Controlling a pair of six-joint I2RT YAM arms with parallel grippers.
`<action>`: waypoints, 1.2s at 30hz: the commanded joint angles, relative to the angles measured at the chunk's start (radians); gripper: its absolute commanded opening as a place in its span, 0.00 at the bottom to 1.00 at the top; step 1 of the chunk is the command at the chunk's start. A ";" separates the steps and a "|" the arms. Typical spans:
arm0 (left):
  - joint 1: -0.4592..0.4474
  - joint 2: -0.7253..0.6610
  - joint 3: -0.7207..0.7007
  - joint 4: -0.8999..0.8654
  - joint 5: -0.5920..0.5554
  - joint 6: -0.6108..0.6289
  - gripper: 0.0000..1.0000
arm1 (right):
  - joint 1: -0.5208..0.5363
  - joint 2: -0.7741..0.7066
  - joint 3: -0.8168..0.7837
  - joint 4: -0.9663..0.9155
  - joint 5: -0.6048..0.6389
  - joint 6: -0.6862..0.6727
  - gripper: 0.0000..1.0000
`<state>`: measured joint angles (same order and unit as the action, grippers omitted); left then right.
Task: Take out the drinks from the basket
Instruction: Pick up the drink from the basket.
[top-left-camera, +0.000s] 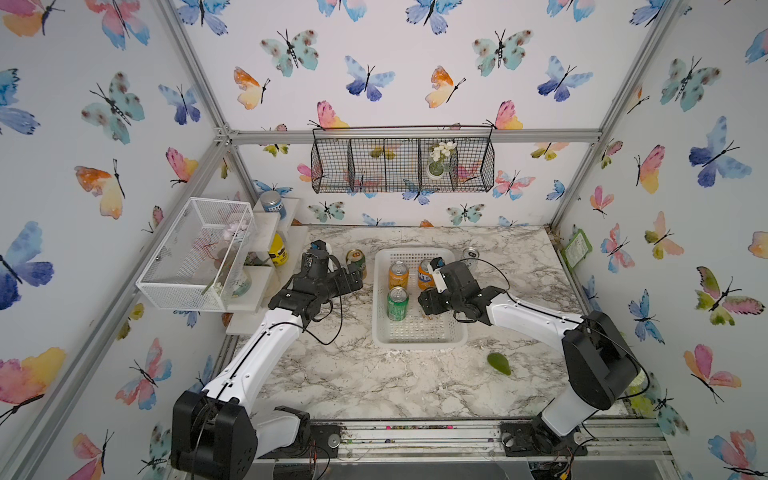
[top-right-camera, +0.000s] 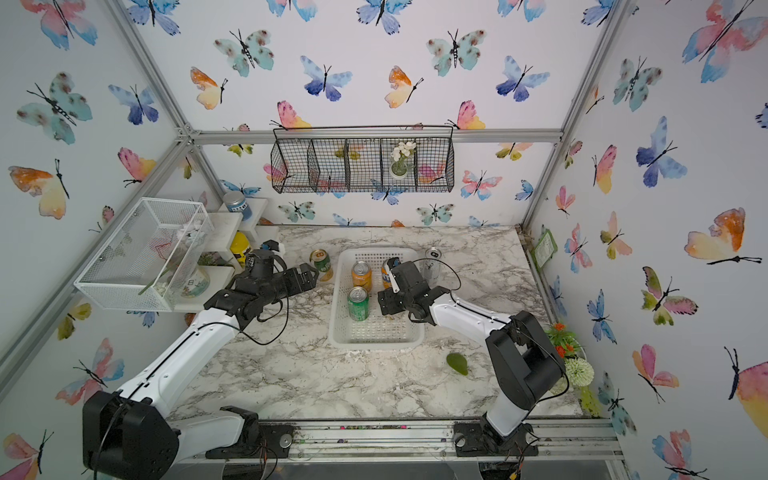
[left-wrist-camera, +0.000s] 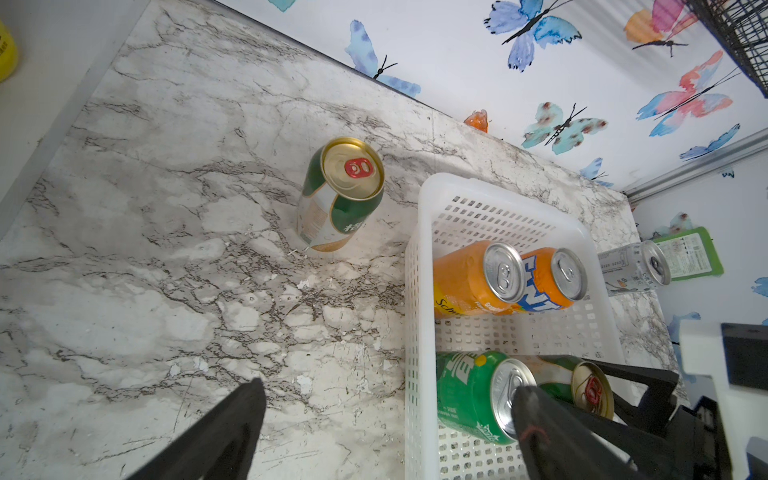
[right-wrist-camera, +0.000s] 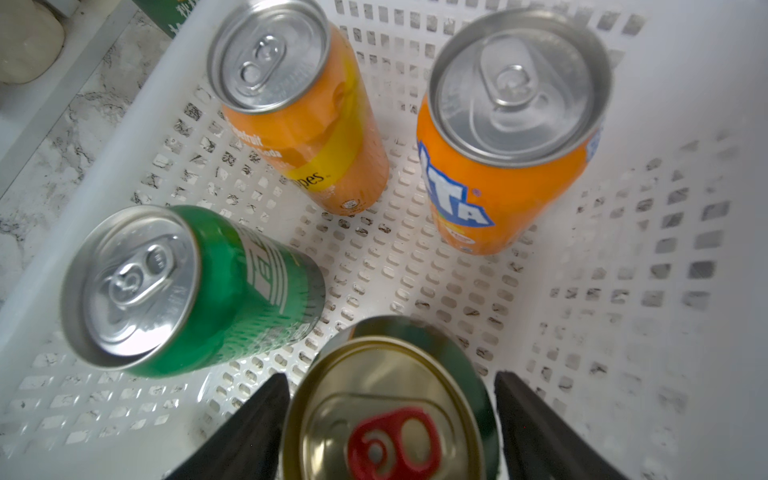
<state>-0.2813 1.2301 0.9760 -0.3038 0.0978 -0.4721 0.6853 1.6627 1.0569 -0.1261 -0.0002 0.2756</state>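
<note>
Your right gripper (right-wrist-camera: 388, 376) straddles the dark green can (right-wrist-camera: 386, 415) in the basket (right-wrist-camera: 665, 124), jaws closed on its sides, gripping it, likely squaring up to lift; your left gripper (left-wrist-camera: 386, 428) gapes empty alongside, keeping clear.

Looks past wide-spread left gripper (left-wrist-camera: 390, 386) at gold-top can (left-wrist-camera: 340, 195) on worktop (left-wrist-camera: 166, 257) beside basket (left-wrist-camera: 419, 291) holding two orange cans (left-wrist-camera: 469, 278) (left-wrist-camera: 548, 286), green can (left-wrist-camera: 465, 390), seemingly another gold-top can (left-wrist-camera: 590, 386).
</note>
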 joint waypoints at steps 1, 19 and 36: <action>0.002 0.013 0.013 -0.008 0.034 0.004 0.99 | 0.009 0.019 0.026 -0.014 0.027 -0.009 0.78; 0.002 0.014 0.014 -0.008 0.040 0.006 0.99 | 0.011 -0.033 0.030 -0.026 0.012 -0.004 0.52; 0.002 0.010 0.019 -0.008 0.042 0.010 0.99 | 0.011 -0.126 0.053 -0.043 0.008 -0.017 0.47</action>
<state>-0.2813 1.2407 0.9760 -0.3038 0.1173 -0.4721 0.6891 1.6016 1.0592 -0.2066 0.0032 0.2680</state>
